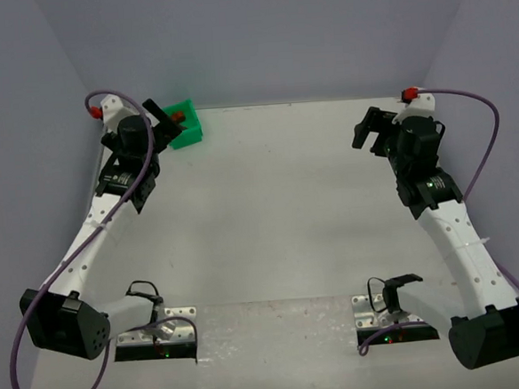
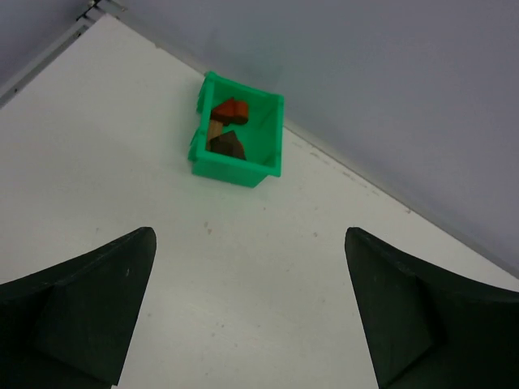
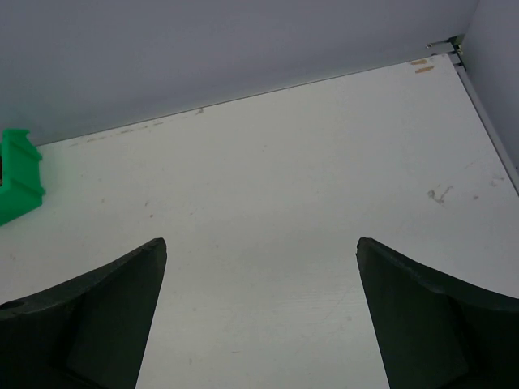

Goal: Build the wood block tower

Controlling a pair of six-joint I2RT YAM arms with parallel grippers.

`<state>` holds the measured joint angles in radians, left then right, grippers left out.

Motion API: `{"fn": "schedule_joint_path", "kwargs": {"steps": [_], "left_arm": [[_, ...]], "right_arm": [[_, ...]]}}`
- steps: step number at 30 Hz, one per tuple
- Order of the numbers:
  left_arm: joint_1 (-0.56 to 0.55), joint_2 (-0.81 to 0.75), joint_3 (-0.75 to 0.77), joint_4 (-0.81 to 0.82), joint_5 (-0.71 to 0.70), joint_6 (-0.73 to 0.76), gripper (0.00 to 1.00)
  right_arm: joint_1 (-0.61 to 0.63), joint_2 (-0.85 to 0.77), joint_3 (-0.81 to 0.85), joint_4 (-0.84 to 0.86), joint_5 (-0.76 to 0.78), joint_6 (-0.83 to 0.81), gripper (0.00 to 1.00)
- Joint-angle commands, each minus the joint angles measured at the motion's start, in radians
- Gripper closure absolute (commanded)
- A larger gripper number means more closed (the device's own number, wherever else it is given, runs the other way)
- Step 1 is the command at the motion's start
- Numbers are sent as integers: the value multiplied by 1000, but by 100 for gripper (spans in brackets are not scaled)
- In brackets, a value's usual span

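The wood blocks lie inside a small green bin (image 2: pixel 272 138) at the table's back left. In the left wrist view I see a reddish-orange piece (image 2: pixel 230 110), a dark brown piece (image 2: pixel 227 146) and a pale wooden piece (image 2: pixel 214 130) between them. The bin also shows in the top view (image 1: pixel 188 124), with a reddish piece (image 1: pixel 177 116) visible, and at the left edge of the right wrist view (image 3: pixel 16 182). My left gripper (image 2: pixel 247 243) is open and empty, a short way in front of the bin. My right gripper (image 3: pixel 261 247) is open and empty over bare table at the back right.
Grey walls close the table on the back, left and right. The left arm (image 1: pixel 124 173) reaches along the left side and the right arm (image 1: pixel 423 174) along the right side. Two mounting plates (image 1: pixel 158 331) sit at the near edge.
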<state>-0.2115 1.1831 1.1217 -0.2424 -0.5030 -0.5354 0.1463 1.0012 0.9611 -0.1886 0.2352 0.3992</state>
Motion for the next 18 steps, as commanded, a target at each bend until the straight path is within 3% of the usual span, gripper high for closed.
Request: {"fn": "schedule_joint_path", "kwargs": {"steps": [1,10,14,18], "left_arm": [[18,15,-7,32,54,-25,0],[124,184,101,-16,180,-43,0],[147,254,122,46,210,-23,0],[157,396,247,61,218,36,0]], "right_arm": [[-2,-23,8,21,38,-52,1],[-1,29,39,-52,-2,-35,1],[-2,94,44,-40,19,38,1],[-2,158,58,-67,9,91,1]]}}
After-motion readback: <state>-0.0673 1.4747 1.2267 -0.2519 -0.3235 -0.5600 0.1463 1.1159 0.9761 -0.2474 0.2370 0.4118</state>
